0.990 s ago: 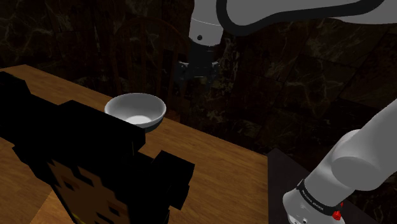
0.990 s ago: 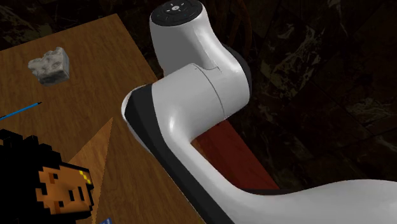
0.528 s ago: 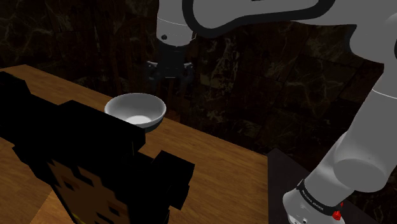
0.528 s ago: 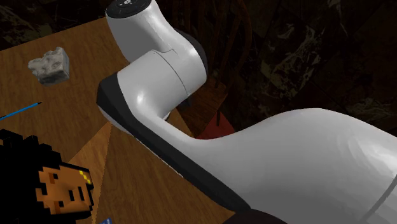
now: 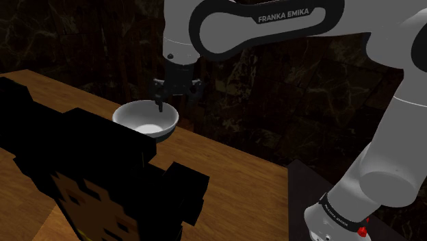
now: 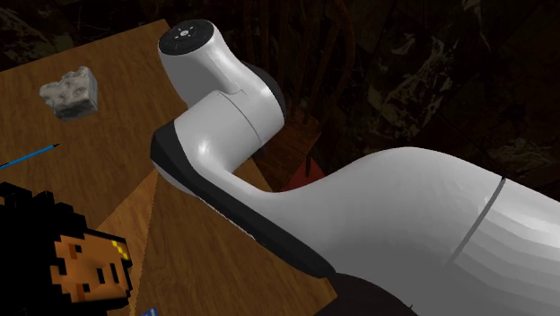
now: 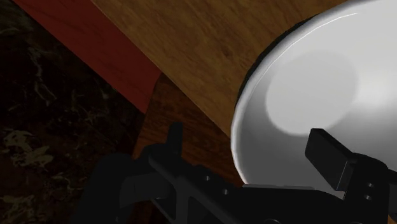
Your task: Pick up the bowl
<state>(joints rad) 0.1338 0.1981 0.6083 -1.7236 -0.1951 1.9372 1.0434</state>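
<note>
- Straddling the rim of the bowl (image 7: 318,83), the gripper (image 7: 247,133) stands open: one black finger (image 7: 174,137) hangs outside the wall over the dark wooden chair, the other above the basin
- The pale bowl sits upright near the table's far edge in the shoulder view, right beneath the jaws (being round, it has no long axis to line up)
- My read: a short descent, then closing, should pinch the wall
- Whether either finger touches the rim is unclear; a blocky black shape (image 5: 102,164) covers the bowl's near side, and the arm (image 6: 269,179) screens much of the table in the second exterior view
</note>
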